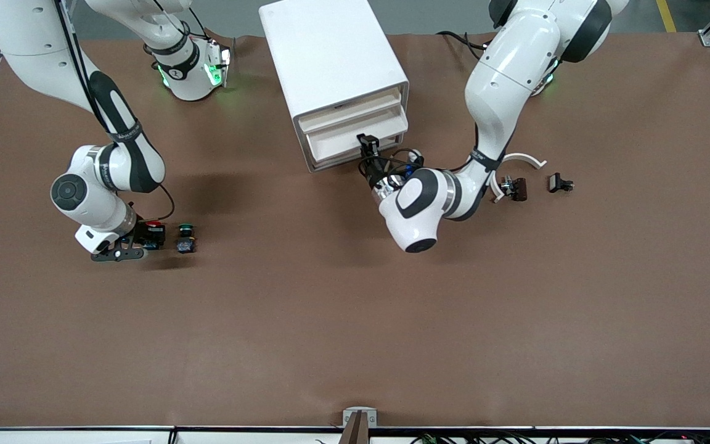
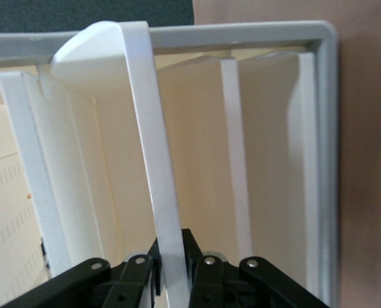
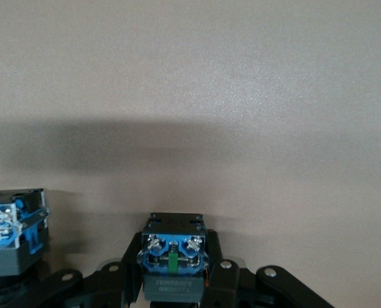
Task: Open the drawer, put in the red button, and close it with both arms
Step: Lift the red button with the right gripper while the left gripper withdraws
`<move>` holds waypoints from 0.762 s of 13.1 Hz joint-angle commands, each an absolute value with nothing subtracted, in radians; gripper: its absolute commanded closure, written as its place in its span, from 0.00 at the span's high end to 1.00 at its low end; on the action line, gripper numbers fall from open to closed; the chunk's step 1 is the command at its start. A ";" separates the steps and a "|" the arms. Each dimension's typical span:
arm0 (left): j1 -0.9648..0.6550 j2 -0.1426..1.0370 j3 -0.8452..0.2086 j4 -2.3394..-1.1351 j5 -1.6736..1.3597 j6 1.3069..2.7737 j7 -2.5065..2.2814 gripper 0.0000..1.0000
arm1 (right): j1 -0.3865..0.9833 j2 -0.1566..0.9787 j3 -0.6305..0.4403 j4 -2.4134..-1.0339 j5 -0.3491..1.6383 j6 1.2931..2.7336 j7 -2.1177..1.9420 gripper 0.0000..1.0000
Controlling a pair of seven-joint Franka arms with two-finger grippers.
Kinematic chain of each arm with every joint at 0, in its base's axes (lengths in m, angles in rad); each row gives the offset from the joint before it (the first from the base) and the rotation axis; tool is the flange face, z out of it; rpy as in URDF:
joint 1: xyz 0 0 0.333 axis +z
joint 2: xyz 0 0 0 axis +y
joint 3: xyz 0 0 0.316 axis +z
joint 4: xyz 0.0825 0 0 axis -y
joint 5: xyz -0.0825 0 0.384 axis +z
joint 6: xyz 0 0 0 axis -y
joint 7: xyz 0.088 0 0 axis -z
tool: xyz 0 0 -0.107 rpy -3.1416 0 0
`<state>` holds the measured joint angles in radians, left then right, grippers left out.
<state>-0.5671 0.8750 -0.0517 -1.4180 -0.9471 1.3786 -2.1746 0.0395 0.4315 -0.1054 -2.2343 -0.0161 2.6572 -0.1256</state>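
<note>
Left gripper [image 2: 174, 273] clamped on drawer [image 1: 355, 142] front lip; right gripper [image 1: 145, 237] clamped around red button [image 1: 153, 226], green-capped button [image 1: 185, 237] beside.

- The right arm's black forearm band [image 1: 126, 132] carries small white lettering, too small to make out.
- The left arm's black band [image 1: 485, 158] near its wrist has white lettering too — not legible.
- The right arm's wrist joint shows a round black cap; whether it carries a single digit cannot be told for sure.
- In the right wrist view, the grey block of the button [image 3: 172, 264] between the tool's fingers bears a line of moulded letters — blurred, unreadable.
- No other text, label or number can be read.
</note>
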 commanded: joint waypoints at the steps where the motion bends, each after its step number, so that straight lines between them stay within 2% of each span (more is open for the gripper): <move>1: -0.571 0.905 0.009 -1.370 -0.934 1.427 -2.138 0.00 | 0.041 0.414 -0.107 -2.214 -0.017 2.629 -0.126 0.08; 3: -0.546 0.907 0.014 -1.353 -0.934 1.439 -2.135 0.00 | 0.049 0.352 -0.106 -2.198 -0.015 2.523 -0.118 0.09; 6: -0.519 0.905 0.014 -1.351 -0.936 1.469 -2.135 0.00 | 0.092 0.270 -0.106 -2.096 -0.006 2.204 -0.054 0.09; 7: -0.509 0.905 0.014 -1.351 -0.936 1.471 -2.129 0.39 | 0.115 0.247 -0.104 -2.054 -0.006 2.103 -0.010 0.10; 8: -0.500 0.902 0.014 -1.353 -0.936 1.471 -2.129 0.82 | 0.141 0.224 -0.104 -2.022 -0.006 2.027 0.042 0.10; 9: -0.497 0.894 0.014 -1.353 -0.934 1.471 -2.134 1.00 | 0.164 0.203 -0.104 -1.985 -0.006 1.946 0.105 0.10; 10: -0.485 0.890 0.015 -1.350 -0.931 1.470 -2.134 1.00 | 0.201 0.192 -0.103 -1.933 -0.006 1.851 0.180 0.10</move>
<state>-0.4951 0.8772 -0.0015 -1.3716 -0.9478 1.4489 -2.1539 0.1473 0.2214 -0.1011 -2.0015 -0.0126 1.9821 0.0655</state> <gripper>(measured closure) 0.634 0.586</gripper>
